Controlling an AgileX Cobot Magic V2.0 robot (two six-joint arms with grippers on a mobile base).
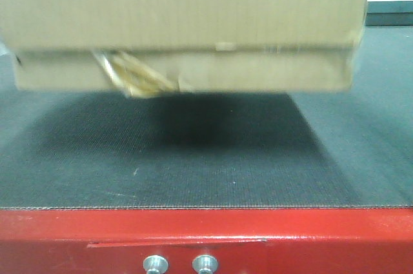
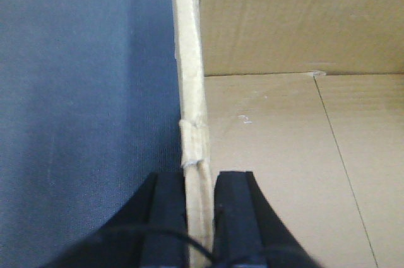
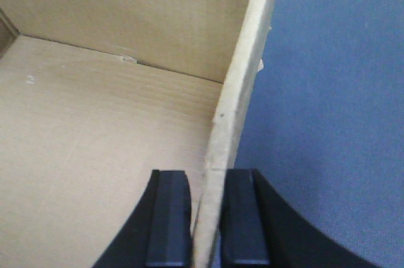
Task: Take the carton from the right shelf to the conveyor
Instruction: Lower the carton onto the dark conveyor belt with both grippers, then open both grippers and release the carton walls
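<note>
Two wrist views show what the front camera cannot: the left gripper [image 2: 199, 186] and right gripper [image 3: 205, 183] each pinch a side wall of the open carton [image 1: 181, 22]. Frontally, the carton fills 12 o'clock over the conveyor [image 1: 193, 164] — shadow beneath, torn tape [image 1: 135, 74] at its 7 o'clock.

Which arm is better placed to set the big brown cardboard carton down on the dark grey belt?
Neither alone: left gripper and right gripper each clamp an opposite wall of the brown cardboard carton, which hangs above the dark grey conveyor belt; lower together.
</note>
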